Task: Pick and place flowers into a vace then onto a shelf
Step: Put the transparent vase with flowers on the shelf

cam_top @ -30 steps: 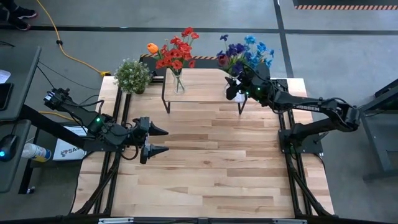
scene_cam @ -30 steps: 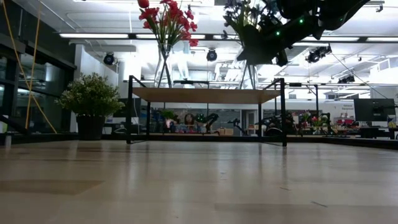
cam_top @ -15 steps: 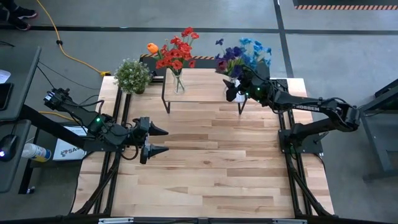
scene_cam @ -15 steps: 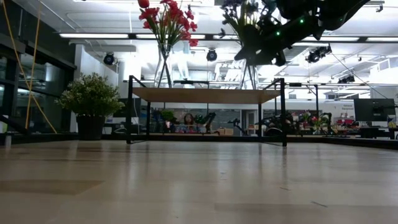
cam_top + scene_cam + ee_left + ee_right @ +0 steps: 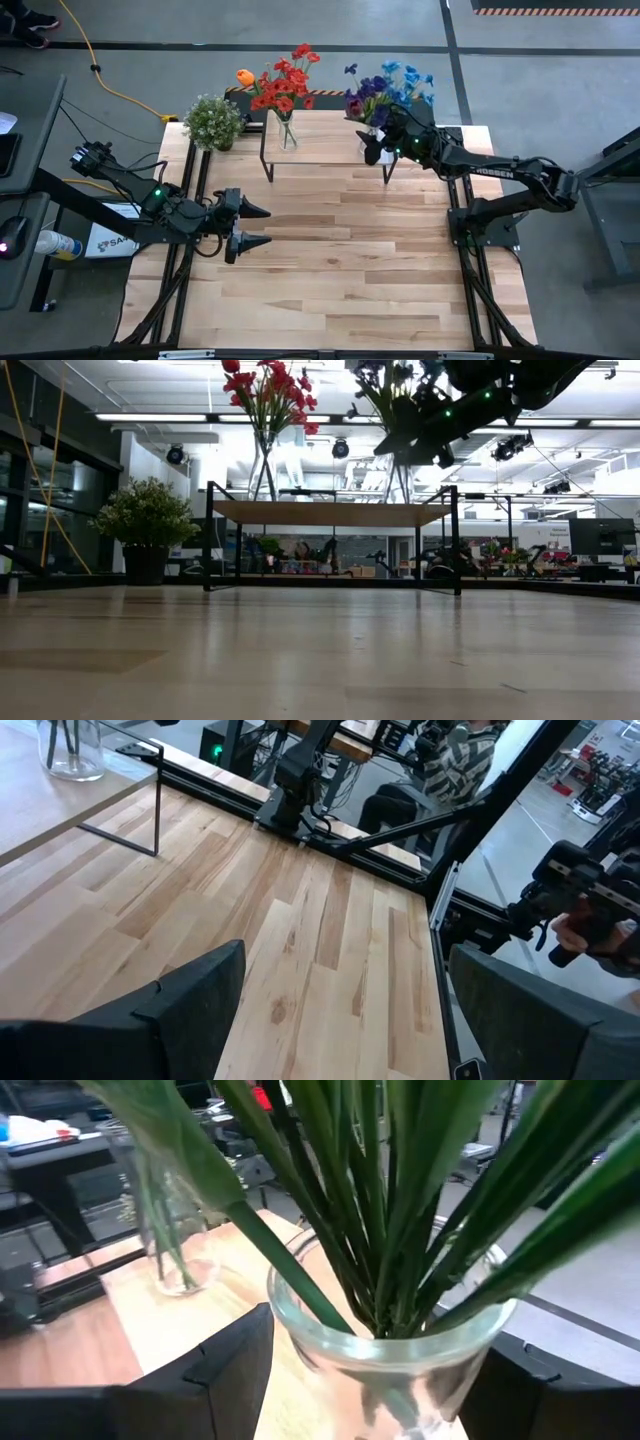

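High view: right pincer (image 5: 375, 147) at two o'clock is open around a glass vase (image 5: 390, 1355) of blue and purple flowers (image 5: 388, 85) on the shelf (image 5: 330, 135). Placing step; it stands upright beside the red-flower vase (image 5: 287, 132). Left pincer (image 5: 250, 226) waits spread at nine o'clock.

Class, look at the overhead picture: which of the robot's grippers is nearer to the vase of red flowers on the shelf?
Right. The right gripper is open around the blue-flower vase at the shelf's other end. The left gripper, open, hangs over the table's near-left part, farther from the vase of red flowers.
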